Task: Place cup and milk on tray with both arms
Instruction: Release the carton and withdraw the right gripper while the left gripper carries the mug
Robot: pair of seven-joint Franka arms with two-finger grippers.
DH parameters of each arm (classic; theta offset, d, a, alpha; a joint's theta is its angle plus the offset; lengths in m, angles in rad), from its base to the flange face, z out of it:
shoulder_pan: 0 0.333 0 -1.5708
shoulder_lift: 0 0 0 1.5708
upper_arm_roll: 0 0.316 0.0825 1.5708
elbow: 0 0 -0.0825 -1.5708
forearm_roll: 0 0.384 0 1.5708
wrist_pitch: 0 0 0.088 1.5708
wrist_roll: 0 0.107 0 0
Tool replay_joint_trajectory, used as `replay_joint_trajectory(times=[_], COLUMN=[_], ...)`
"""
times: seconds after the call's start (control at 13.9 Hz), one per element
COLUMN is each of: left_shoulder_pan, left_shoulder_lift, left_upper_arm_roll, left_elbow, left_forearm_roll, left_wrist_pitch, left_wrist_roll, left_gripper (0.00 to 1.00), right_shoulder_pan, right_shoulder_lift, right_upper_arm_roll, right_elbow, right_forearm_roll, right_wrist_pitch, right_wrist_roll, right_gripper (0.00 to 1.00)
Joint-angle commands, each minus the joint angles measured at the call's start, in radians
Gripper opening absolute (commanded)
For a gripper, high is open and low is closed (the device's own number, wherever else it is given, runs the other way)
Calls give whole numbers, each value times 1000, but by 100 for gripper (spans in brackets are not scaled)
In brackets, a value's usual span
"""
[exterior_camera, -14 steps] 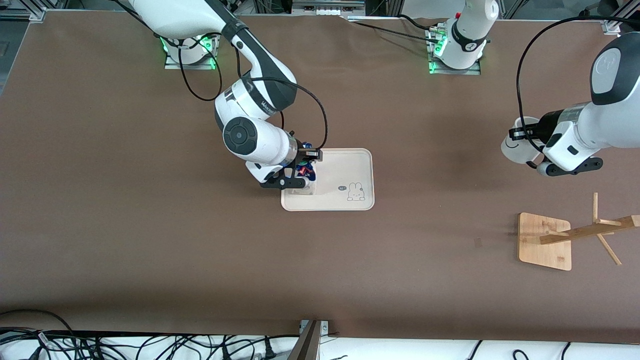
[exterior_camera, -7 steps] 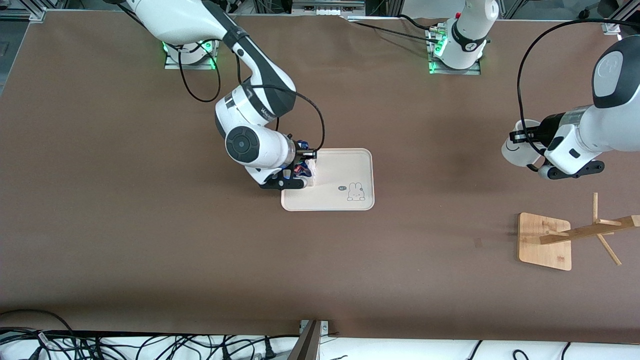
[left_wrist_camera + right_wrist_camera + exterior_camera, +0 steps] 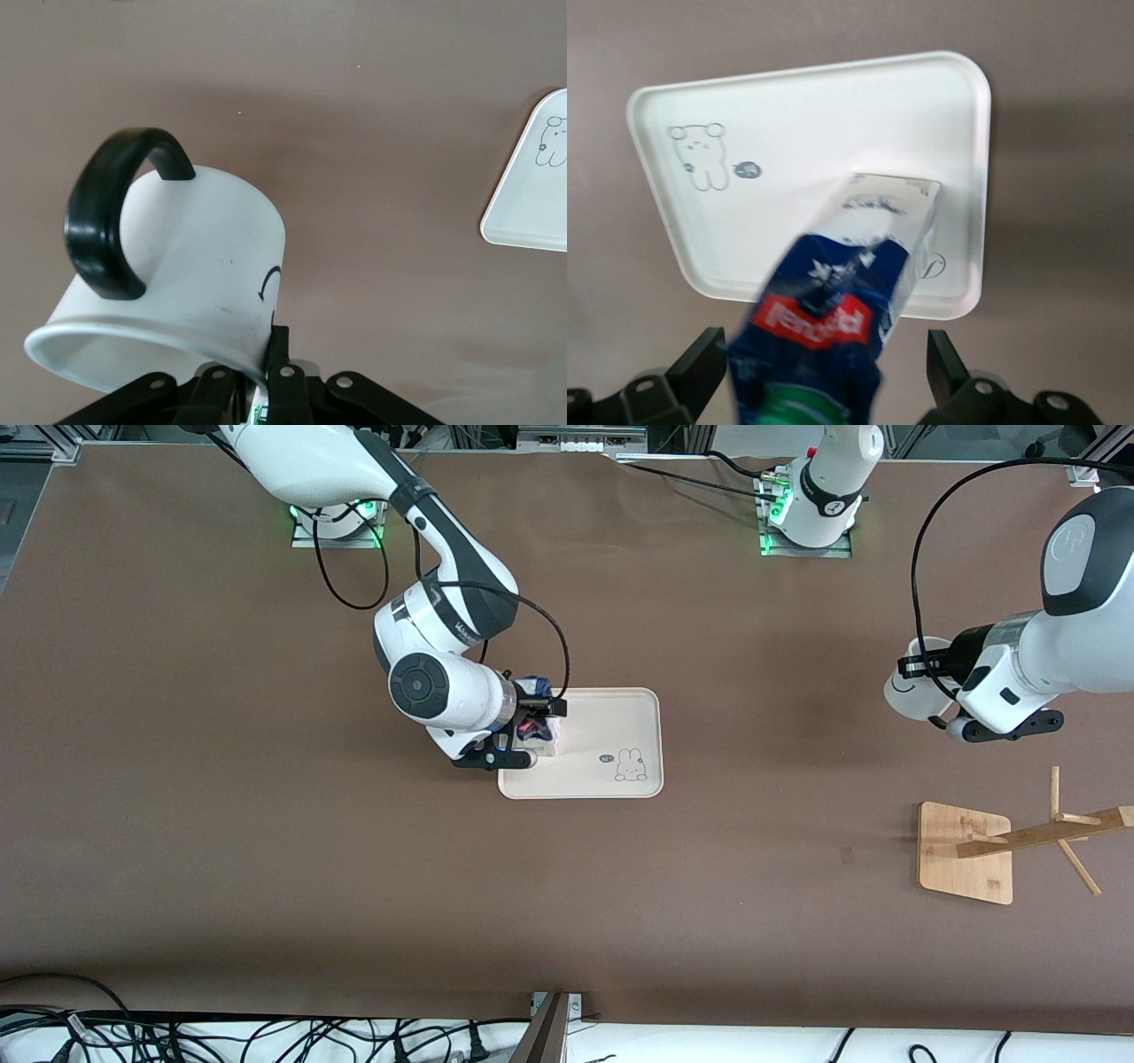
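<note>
The milk [image 3: 539, 731] stands on the cream-pink tray [image 3: 611, 726], at the tray's end toward the right arm. My right gripper [image 3: 524, 733] is open around it, with a gap between each finger and the carton. The right wrist view shows the milk [image 3: 842, 292] with its green cap between my right gripper's [image 3: 822, 354] spread fingers, over the tray [image 3: 833, 133]. My left gripper [image 3: 930, 677] is shut on the rim of the cup [image 3: 905, 691] and holds it above the table at the left arm's end. The left wrist view shows the cup [image 3: 195, 266], my left gripper [image 3: 257, 372] and a tray corner [image 3: 532, 195].
A wooden rack with a square base [image 3: 966, 850] stands at the left arm's end of the table, nearer to the front camera than the held cup. The bunny drawing [image 3: 630, 764] marks the tray's bare half. Cables lie along the front edge.
My right gripper has shifted a little toward the right arm's end of the table, with the milk staying on the tray. My left gripper with the cup has barely moved.
</note>
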Motion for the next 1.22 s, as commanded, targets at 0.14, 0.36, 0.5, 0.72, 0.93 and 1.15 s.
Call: replay_joint_trajectory(times=[0.14, 0.36, 0.5, 0.72, 0.93, 1.15], left_shoulder_pan=[-43, -153, -193, -236, -342, -440], left_shoulder_lift=[15, 30, 78, 177, 297, 440], left_upper_arm_roll=[-4, -3, -3, -3, -3, -3], left_elbow=[38, 58, 113, 179, 252, 378], left_forearm_roll=[9, -7, -79, -168, -222, -234], left_wrist_pitch=[-31, -29, -29, -26, -12, 58], left_wrist_roll=[-64, -188, -246, -262, -366, -515], left_gripper=[0, 0, 0, 0, 0, 0], right_shoulder_pan=[-3, -4, -4, -6, -9, -9], right_shoulder_lift=[-138, -245, -301, -303, -303, -301], right_upper_arm_roll=[-1, -42, -113, -215, -280, -331], right_elbow=[-6, 17, 66, 213, 264, 264], right_forearm_roll=[4, -25, -71, -94, -129, -131], right_wrist_pitch=[-92, -206, -293, -420, -473, -482], right_wrist_roll=[-13, -13, -22, -30, -48, -128], right_gripper=[100, 100, 100, 100, 100, 100])
